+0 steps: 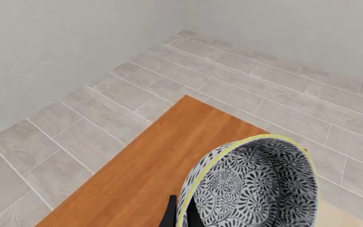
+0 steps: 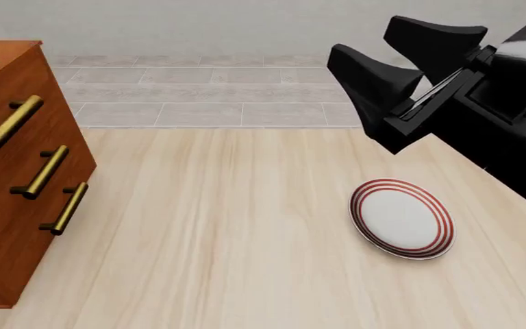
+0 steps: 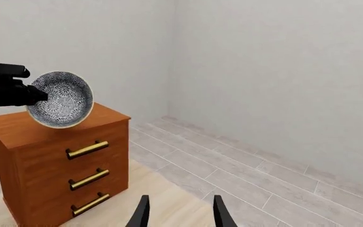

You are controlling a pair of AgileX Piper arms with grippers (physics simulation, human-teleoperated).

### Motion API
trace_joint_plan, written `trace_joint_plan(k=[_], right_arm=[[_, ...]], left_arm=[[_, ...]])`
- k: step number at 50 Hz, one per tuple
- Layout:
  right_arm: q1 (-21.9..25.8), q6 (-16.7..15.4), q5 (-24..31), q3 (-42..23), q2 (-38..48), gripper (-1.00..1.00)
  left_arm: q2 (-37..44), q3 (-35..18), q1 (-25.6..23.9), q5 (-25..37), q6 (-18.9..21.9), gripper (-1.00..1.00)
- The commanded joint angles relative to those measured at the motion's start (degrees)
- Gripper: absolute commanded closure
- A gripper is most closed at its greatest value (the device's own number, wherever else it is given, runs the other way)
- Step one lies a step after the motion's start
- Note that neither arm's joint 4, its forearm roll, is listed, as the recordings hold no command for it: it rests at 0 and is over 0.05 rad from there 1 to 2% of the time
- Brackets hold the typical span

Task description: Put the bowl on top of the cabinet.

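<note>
Step in hand: placement. The left gripper (image 3: 39, 97) is holding the bowl (image 3: 60, 99) over the top of the cabinet (image 3: 55, 156), fingers (image 1: 170, 215) closed on the bowl's rim; the left wrist view is showing the rim pinched between the dark finger tips, with the cabinet's top surface directly beyond the bowl. The bowl is tilting steeply, its patterned inside facing sideways toward the right wrist camera rather than up. From that view its lower edge is appearing close to the cabinet top, but I cannot tell whether it is touching.

Judgement: the next move is calling for levelling the bowl and lowering it until its base is resting on the wood, then parting the fingers. Releasing at this tilt would risk the bowl rolling off.

Left arm is reaching in horizontally at the height of the cabinet top. The right gripper (image 2: 400, 62) is hanging raised above the floor (image 2: 227, 226), empty, fingers spread apart, over the plate (image 2: 400, 218).
</note>
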Motion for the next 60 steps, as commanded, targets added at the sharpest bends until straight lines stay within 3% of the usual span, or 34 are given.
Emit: trace_joint_plan(k=[1, 32, 42, 43, 60], right_arm=[[-0.1, -0.1, -0.1, 0.0, 0.0, -1.00], [-0.2, -0.2, -0.3, 0.3, 0.3, -1.00], [-0.2, -0.2, -0.3, 0.3, 0.1, -1.00], [-0.1, -0.3, -0.3, 0.4, 0.1, -1.00], [-0.1, -0.4, -0.2, 0.5, -0.3, -1.00]], left_arm=[[1.3, 0.2, 2.0, -1.4, 0.0, 1.00], [3.2, 3.8, 6.4, -4.5, 0.0, 1.00], [4.1, 3.9, 5.4, -5.1, 0.3, 1.00], [4.2, 3.8, 5.3, -5.1, 0.4, -1.00], [4.7, 1.3, 5.0, -4.2, 0.7, -1.00]])
